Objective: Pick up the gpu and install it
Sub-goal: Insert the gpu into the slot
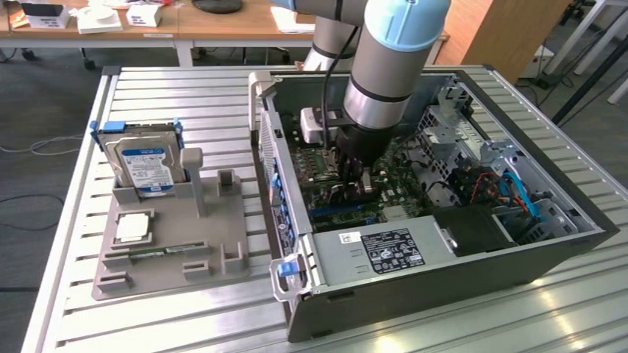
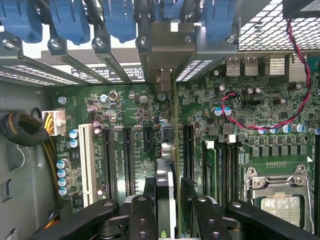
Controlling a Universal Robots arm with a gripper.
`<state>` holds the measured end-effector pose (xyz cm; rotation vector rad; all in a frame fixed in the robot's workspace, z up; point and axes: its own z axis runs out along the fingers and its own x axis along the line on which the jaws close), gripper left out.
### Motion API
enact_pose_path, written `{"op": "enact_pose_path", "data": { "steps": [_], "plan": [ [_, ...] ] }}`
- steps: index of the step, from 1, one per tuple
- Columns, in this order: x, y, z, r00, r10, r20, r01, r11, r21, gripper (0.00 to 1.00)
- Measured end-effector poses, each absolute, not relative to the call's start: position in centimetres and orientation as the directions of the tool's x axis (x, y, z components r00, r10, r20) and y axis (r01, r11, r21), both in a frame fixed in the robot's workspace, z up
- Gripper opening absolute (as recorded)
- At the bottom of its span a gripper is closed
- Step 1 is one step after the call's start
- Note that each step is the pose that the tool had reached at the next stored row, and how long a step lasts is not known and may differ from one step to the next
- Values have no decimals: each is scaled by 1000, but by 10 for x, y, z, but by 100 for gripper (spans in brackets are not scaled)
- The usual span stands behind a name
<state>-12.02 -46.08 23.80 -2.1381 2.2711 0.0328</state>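
Installation looks well along: gripper (image 2: 167,220) clamps the gpu (image 2: 167,150) edge-on between its fingers, standing upright over a motherboard (image 2: 125,107) slot inside the computer case (image 1: 432,287); whether the card is fully seated I cannot tell

Wooden desks (image 1: 211,22) behind slatted metal table (image 1: 176,323), grey floor (image 1: 40,103).

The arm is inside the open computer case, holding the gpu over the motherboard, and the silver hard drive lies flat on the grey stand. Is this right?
Not quite. In the exterior view the hard drive stands upright in the grey stand, not flat. The rest holds: the gripper grips the gpu edge-on over the motherboard inside the case.
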Motion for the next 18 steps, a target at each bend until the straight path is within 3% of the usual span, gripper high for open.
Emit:
{"op": "enact_pose_path", "data": {
  "steps": [18],
  "plan": [
    [-120,-461,256,-60,-998,-31,-998,60,0,34]
  ]
}}
